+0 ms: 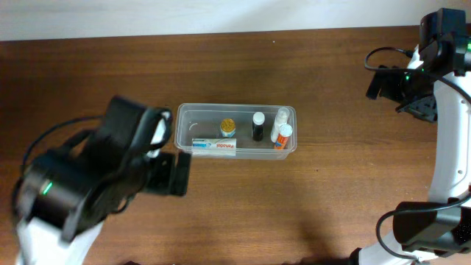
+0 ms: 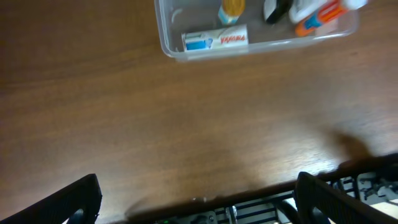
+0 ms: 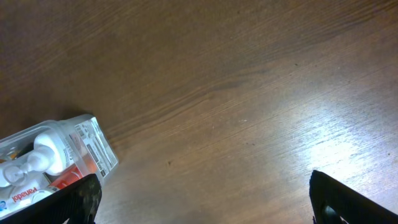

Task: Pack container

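- left pincer [image 2: 199, 208]: its two dark fingers [image 2: 78, 200] stand wide apart at the bottom corners of the wrist view, with brown desk [image 2: 186, 137], its edge and black equipment beyond it between them.
- ahead of this pincer, past a stretch of wood, lies the container [image 2: 166, 43], a clear tub, well apart from the fingers.
- in the tub, nearest this pincer, a white and blue box [image 2: 214, 40] lies flat along the near wall.
- behind the box are a yellow-topped jar [image 2: 231, 9] and a black bottle [image 2: 273, 9]. a white and orange bottle [image 2: 317, 18] is toward the right end.
- right pincer [image 3: 205, 208]: spread wide and empty over bare desk.
- one end of the container shows low to this pincer's left, apart from it, with white bottles inside.
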You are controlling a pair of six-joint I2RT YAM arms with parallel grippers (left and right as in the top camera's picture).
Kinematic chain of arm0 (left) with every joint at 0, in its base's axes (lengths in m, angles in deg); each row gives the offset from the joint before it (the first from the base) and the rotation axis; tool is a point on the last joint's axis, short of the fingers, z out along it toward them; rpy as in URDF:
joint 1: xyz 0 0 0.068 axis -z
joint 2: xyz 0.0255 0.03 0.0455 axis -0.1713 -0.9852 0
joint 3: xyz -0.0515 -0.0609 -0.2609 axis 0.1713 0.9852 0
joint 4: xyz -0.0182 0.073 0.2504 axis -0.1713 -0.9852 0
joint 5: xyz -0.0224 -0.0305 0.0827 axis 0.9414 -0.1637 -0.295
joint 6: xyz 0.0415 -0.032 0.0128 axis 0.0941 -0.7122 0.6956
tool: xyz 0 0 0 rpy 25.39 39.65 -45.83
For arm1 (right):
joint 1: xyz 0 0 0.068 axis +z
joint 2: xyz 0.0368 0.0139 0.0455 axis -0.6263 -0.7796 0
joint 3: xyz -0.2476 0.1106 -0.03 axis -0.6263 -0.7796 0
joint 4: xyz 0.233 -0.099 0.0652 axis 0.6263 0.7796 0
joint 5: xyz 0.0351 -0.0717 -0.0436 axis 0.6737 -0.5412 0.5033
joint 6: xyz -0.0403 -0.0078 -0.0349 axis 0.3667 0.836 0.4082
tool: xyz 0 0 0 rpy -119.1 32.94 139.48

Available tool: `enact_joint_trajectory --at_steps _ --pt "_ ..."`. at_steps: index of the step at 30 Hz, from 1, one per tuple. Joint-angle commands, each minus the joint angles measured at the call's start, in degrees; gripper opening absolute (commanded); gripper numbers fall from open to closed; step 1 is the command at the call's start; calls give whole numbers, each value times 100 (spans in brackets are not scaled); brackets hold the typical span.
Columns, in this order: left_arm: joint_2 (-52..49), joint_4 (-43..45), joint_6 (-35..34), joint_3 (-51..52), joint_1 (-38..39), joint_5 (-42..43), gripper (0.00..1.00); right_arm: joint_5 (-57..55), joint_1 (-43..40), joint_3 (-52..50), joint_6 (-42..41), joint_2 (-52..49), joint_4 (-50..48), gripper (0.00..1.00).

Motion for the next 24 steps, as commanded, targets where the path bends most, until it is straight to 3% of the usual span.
enact_joint_trajectory --at_steps 1,5,9,12,17,24 --pt "317 -2 4 22 -9 -63 99 -52 -11 26 -35 20 0 98" --pt "634 -2 7 22 -9 -160 99 -50 -11 26 -35 20 0 98" --pt "750 103 7 35 -9 -922 99 -50 -11 26 -35 20 0 98" --pt "898 887 9 258 -94 -1554 99 -50 -11 26 -35 20 2 98" --pt "1582 3235 330 1617 -658 -1259 99 -50 -11 26 -35 20 0 98" --pt "2935 7331 2302 4959 -1399 750 99 -52 -11 26 -35 20 0 98"
